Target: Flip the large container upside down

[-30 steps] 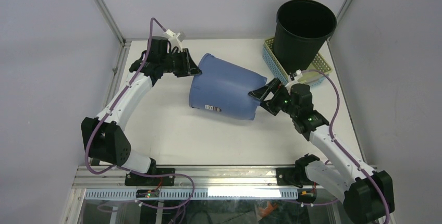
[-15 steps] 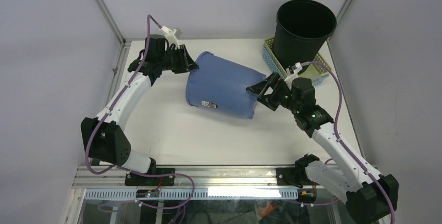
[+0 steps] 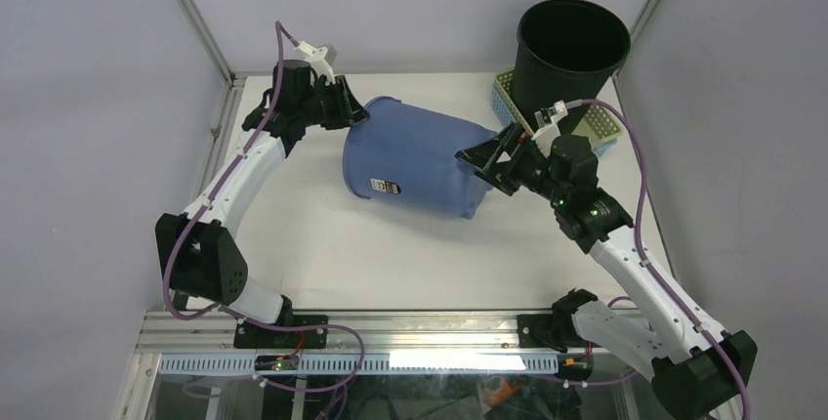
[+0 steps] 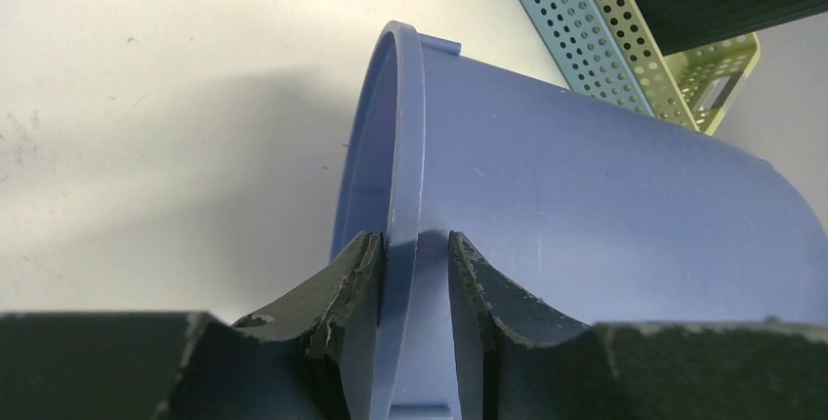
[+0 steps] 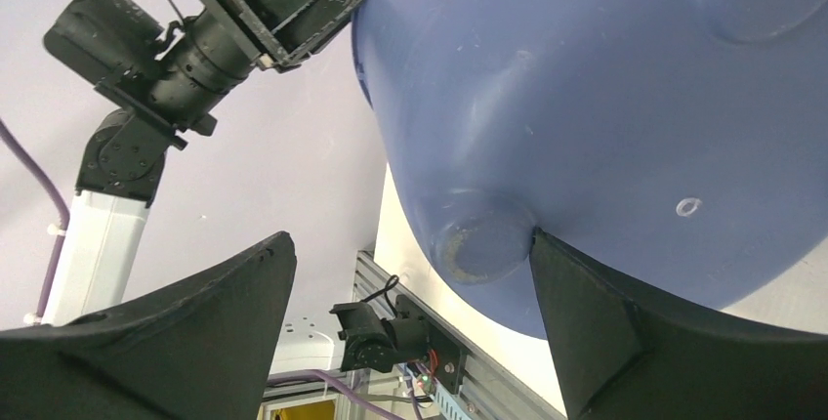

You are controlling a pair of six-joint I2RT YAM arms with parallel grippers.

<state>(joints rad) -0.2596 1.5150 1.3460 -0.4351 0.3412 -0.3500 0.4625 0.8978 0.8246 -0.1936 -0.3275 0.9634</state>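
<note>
The large blue container lies on its side across the middle of the table, mouth to the left, base to the right. My left gripper is shut on its rim at the far left. In the left wrist view the two fingers straddle the rim of the container, one inside and one outside. My right gripper is wide open at the base end. In the right wrist view one finger touches the container's base; the other finger stands apart from it.
A tall black pot stands at the back right in perforated blue and green baskets, just behind the container's base end. The baskets also show in the left wrist view. Frame posts rise at the table's back corners.
The container has shifted left and its base end has risen. My right gripper has moved up and left against the base. My left gripper has stayed on the rim and lifted slightly.
</note>
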